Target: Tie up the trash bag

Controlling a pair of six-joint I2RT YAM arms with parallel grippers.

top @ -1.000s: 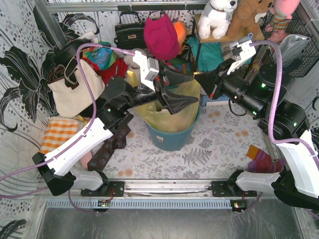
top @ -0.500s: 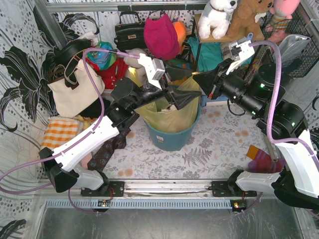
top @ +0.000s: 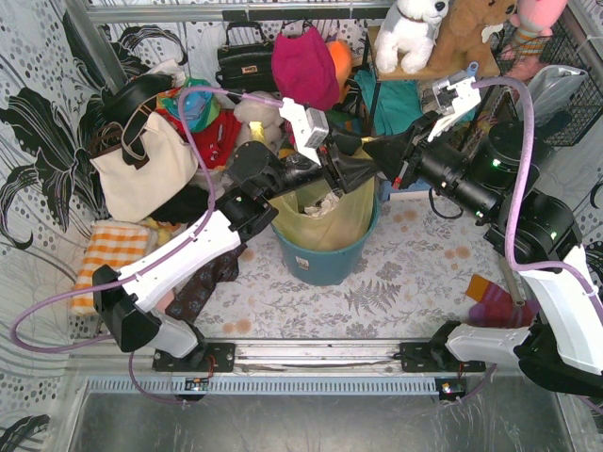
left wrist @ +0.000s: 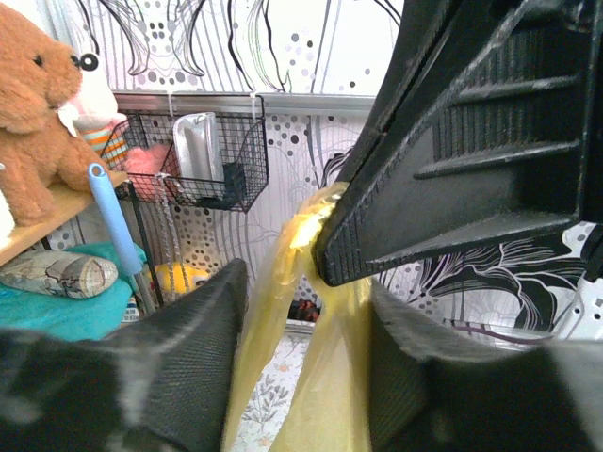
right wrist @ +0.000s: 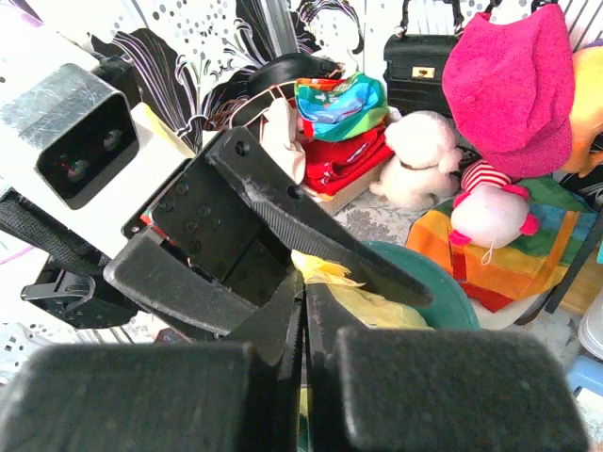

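Busy corner all round: leaf-print cloth on the bench (top: 415,273), black-and-white floral walls, a cream tote (top: 141,179) at the left, a pink hat (top: 303,71) and a black handbag (top: 245,64) hung at the back, plush toys (top: 415,28) up on a shelf. Dead centre, the round teal bin (top: 325,266), and standing in it the trash bag (top: 325,221), yellow and see-through, crumpled white paper showing at its mouth. Both arms meeting just above the bin's far rim.

Over to the left jaws: spread wide, one finger (left wrist: 188,358) on either side of a raised strip of the yellow film, film running straight up through the gap. Cannot tell whether it touches the inner faces or only passes between.

Now the right jaws: pressed together, barely a slit between the fingers (right wrist: 170,395), pinching the top of that same strip just beyond the left tips. From the left wrist, yellow film ending right at the tip of the right-hand finger (left wrist: 471,141). From the right wrist, a crumpled yellow tuft beside the left arm's upper finger (right wrist: 320,235), teal rim behind it. Rest of the bag slack, draped down inside the bin.
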